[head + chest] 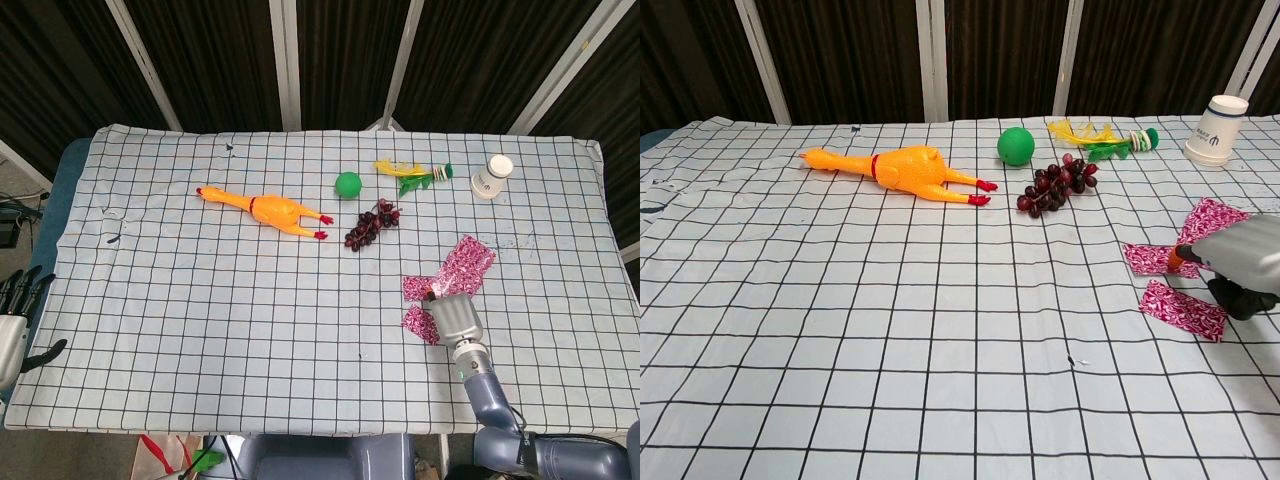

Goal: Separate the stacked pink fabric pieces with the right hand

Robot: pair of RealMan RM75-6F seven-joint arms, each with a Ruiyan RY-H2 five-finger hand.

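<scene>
My right hand [452, 316] [1242, 256] is low over the table's front right, and its orange fingertip [1181, 258] holds the end of a pink patterned fabric piece [417, 288] [1148, 258] that lies pulled out to the left. More pink fabric [469, 261] [1215, 214] lies behind it, angled toward the back right. A separate small pink piece [420, 324] [1183, 308] sits just in front, beside the hand. My left hand [14, 322] hangs off the table's left edge, fingers apart, holding nothing.
An orange rubber chicken [266, 208] [896, 168] lies mid-left. A green ball [348, 184] [1015, 146], dark grapes [370, 226] [1056, 186], a yellow-green toy [412, 173] [1102, 135] and a white paper cup [490, 176] [1218, 130] stand behind the fabric.
</scene>
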